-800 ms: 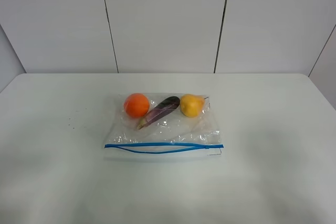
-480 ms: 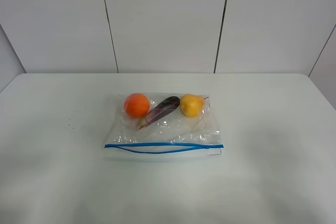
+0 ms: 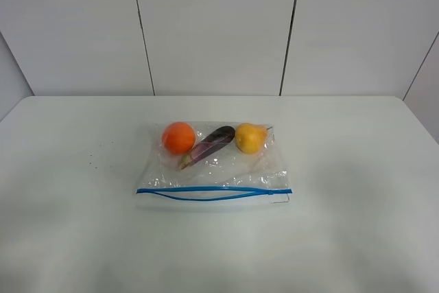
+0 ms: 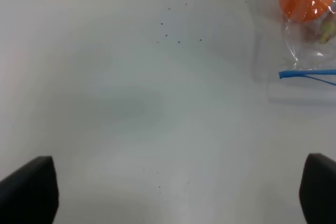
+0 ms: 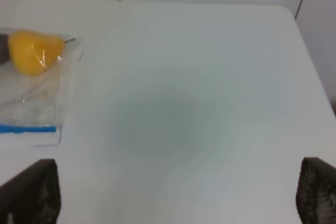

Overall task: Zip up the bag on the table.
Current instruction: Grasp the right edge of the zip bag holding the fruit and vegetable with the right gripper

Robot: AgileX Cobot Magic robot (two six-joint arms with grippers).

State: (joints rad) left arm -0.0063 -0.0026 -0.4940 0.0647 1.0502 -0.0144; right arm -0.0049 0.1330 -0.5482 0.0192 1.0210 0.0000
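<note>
While both stand wide open and empty, the left gripper and right gripper hover over bare surface, each off one end of the bag, which lies mid-surface with its blue zipper strip along the front edge. The strip gapes in the middle; pressing one end unanchored would likely slide the light bag or bunch its film, leaving it unsealed.

Prob. a robot lab or test cell, not a home. Plain matte white worktop w/ rounded corners, backed by bare white wall panels w/ thin dark vertical seams. Flat, even light. One clear bag of fruit & veg sits mid-worktop like a test prop.
</note>
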